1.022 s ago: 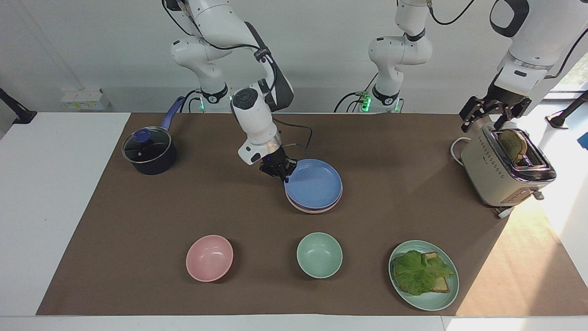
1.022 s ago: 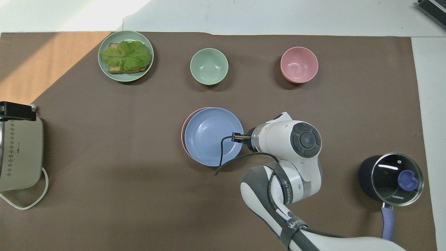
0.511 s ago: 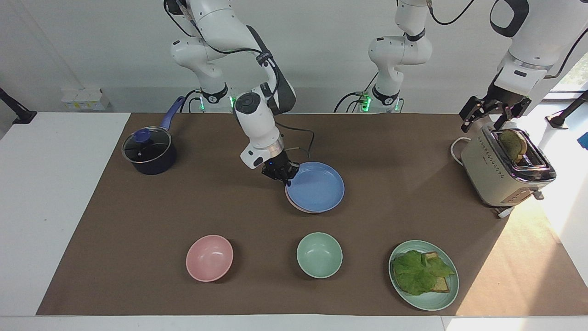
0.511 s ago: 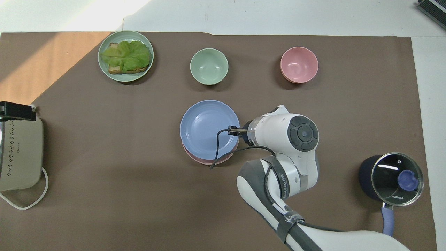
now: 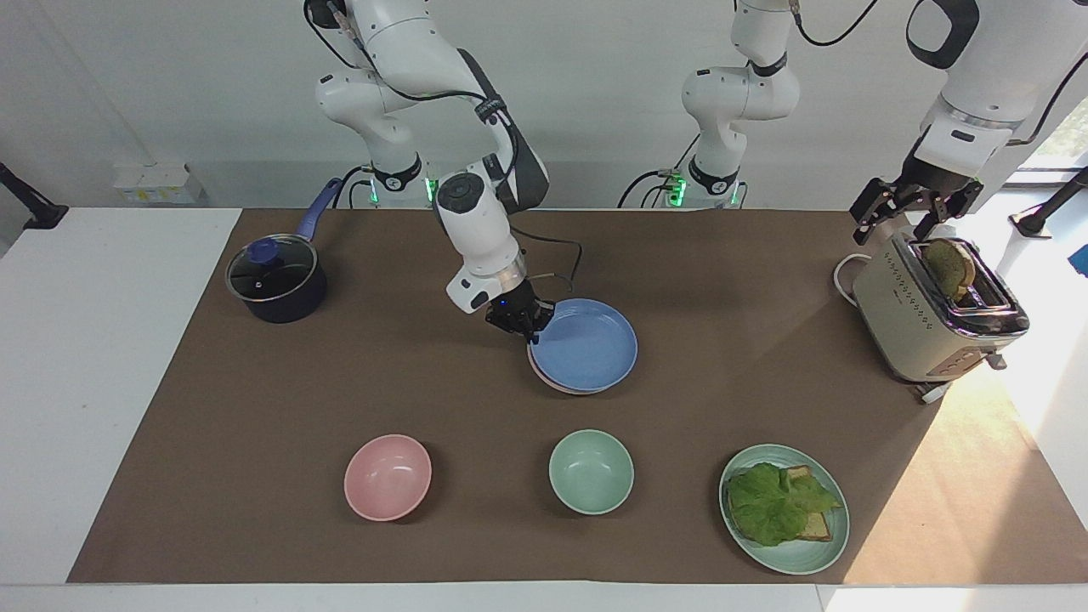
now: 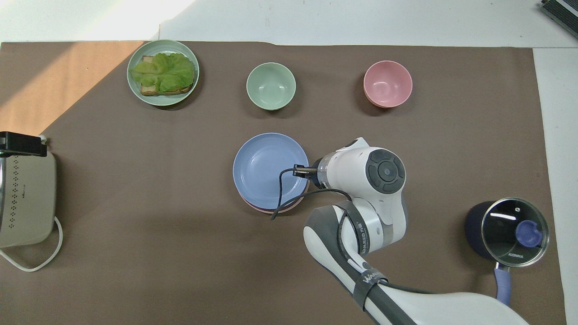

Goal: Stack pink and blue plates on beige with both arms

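The blue plate [image 5: 586, 347] [image 6: 268, 169] is held over the pink plate [image 5: 561, 388] [image 6: 271, 210] in the middle of the brown mat. Only a thin arc of the pink rim shows under it. My right gripper [image 5: 529, 330] is down at the blue plate's rim, on the side toward the right arm's end, shut on that rim. The beige plate is hidden from view. My left gripper [image 5: 899, 223] hangs open over the toaster [image 5: 935, 314] at the left arm's end, holding nothing.
A pink bowl [image 5: 388, 477], a green bowl [image 5: 591, 471] and a green plate [image 5: 812, 552] with lettuce and toast line the mat's edge farthest from the robots. A lidded dark pot [image 5: 276, 280] stands at the right arm's end. Bread sticks up from the toaster.
My right gripper has shifted the blue plate slightly away from the robots and still holds it tilted over the pink plate. The left arm has not moved.
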Motion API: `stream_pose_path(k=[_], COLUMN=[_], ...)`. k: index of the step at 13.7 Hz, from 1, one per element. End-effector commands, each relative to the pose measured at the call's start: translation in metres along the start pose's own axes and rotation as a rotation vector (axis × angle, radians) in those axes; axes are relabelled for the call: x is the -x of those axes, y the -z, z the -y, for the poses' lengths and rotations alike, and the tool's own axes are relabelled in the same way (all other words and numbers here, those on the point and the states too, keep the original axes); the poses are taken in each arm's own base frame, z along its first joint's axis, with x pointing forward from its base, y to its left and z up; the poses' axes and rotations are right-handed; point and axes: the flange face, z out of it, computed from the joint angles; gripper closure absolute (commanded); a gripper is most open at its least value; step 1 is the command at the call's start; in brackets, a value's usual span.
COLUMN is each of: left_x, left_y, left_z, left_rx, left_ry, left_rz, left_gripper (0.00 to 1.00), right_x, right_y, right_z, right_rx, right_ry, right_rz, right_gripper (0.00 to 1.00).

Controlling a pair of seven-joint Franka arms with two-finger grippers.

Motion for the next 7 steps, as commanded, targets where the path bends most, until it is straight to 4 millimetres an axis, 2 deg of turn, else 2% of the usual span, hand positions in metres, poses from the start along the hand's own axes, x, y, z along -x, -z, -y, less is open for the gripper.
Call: stream_pose_path(k=[1, 2, 3, 5, 7], left_x=[0.001, 0.001, 0.001, 0.001, 0.001], left_y=[0.006, 0.006, 0.006, 0.006, 0.006], left_z=[0.003, 0.003, 0.003, 0.003, 0.003], left_rx=[-0.008, -0.008, -0.008, -0.008, -0.008], left_ry=[-0.001, -0.001, -0.001, -0.001, -0.001], left_rz=[0.005, 0.005, 0.005, 0.005, 0.005], left_gripper=[0.00, 0.00, 0.00, 0.00, 0.00], right_x=[-0.001, -0.003, -0.008, -0.019, -0.037], right_y=[0.003, 0.006, 0.014, 0.044, 0.089], right_z=[0.002, 0.004, 0.001, -0.003, -0.032], right_rx=[-0.005, -0.008, -0.007, -0.017, -0.016], right_ry=[-0.026, -0.025, -0.033, -0.046, -0.089], right_rz=[0.003, 0.000, 0.001, -0.010, -0.036], right_gripper=[0.26, 0.10, 0.00, 0.00, 0.00])
